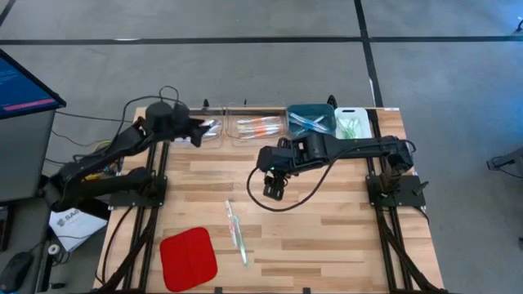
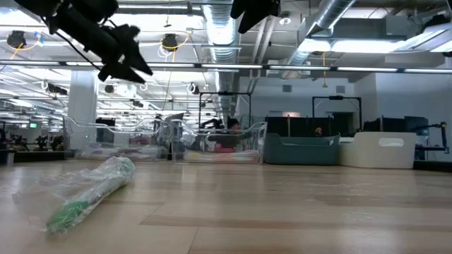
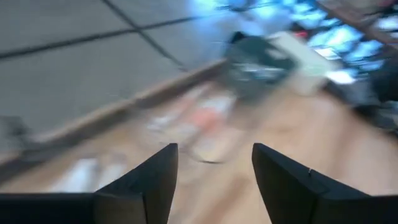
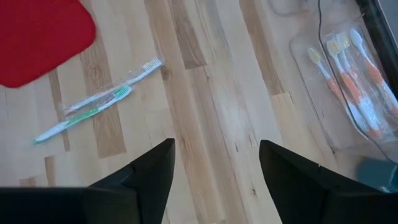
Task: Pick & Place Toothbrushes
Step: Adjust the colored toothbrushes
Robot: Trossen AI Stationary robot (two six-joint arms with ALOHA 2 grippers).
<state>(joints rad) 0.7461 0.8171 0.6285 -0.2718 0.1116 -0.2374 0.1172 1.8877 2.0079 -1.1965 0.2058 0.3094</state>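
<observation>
Two wrapped toothbrushes [image 1: 235, 231] lie flat on the wooden table in front of the middle, one with green accents [image 4: 84, 115] and one white [image 4: 134, 73]; the low view shows the green one in its wrapper [image 2: 92, 187]. My right gripper [image 1: 274, 186] hangs open and empty above the table's middle, on the far right side of them; its fingers show apart in the right wrist view [image 4: 216, 174]. My left gripper [image 1: 196, 131] is open and empty, held high over the far-left clear bin [image 1: 208, 131]; it also shows in the left wrist view [image 3: 214, 180].
Along the far edge stand a clear bin with orange toothbrushes [image 1: 257, 128], a teal bin [image 1: 310, 120] with blue ones and a white bin [image 1: 353, 122] with green ones. A flat red pad [image 1: 188, 257] lies at the near left. A cable loops under my right arm.
</observation>
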